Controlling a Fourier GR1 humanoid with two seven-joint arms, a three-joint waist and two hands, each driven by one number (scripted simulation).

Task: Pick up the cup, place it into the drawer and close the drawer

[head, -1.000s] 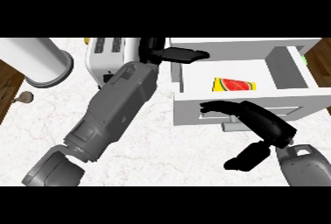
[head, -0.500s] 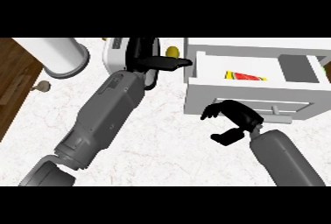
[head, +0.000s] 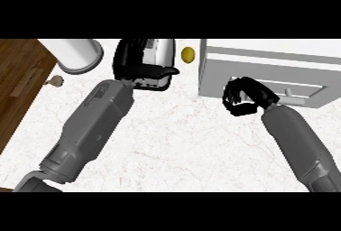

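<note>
Meanwhile, the right hand (head: 243,97), fingers curled on nothing, presses the drawer (head: 279,72) front; the left hand (head: 140,67) rests open over a toaster (head: 156,52). No cup shows.

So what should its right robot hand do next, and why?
Probably draw the right robot hand back off the drawer. The drawer front looks pushed in flush, with curled fingers against it near the handle, so closing seems done.

White marbled counter (head: 180,149), dark wood floor (head: 16,90), yellow lemon (head: 188,54), grey drawer (head: 266,72)
</note>
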